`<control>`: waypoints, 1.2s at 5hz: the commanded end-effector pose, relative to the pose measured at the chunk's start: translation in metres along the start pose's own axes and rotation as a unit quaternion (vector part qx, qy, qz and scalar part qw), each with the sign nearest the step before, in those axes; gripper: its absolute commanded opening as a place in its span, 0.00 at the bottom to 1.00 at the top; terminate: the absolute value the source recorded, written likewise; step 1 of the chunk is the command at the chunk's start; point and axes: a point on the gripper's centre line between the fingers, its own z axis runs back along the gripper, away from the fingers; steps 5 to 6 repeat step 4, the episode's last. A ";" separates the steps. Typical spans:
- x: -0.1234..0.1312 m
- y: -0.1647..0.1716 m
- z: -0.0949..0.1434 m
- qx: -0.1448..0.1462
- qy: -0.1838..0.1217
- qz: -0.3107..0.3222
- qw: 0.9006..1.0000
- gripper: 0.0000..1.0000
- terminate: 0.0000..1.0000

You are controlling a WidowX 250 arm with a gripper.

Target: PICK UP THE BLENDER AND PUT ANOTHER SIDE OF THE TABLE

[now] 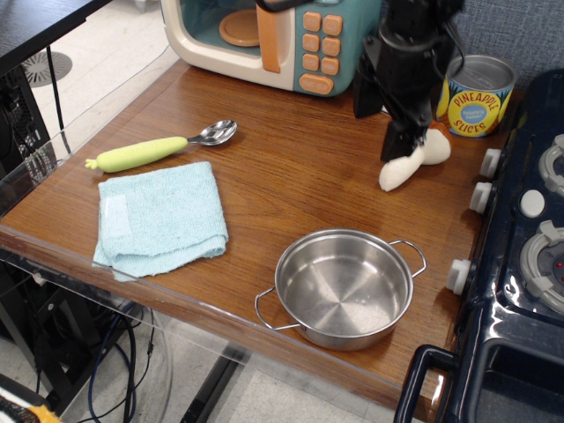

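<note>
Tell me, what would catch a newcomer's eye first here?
Probably the black robot arm's pincer at the back right, just above a small cream blender lying on the table. Next, the shiny steel pot near the front edge, and the blue cloth at left.

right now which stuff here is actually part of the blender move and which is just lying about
Part of the job:
- blender, lying near the stove
- table
- gripper, just above the blender

Just lying about:
- spoon
- blue towel
- steel pot
- pineapple can
- toy microwave
- toy stove
</note>
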 end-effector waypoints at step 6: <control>-0.016 0.014 0.046 0.032 -0.041 -0.006 0.999 1.00 1.00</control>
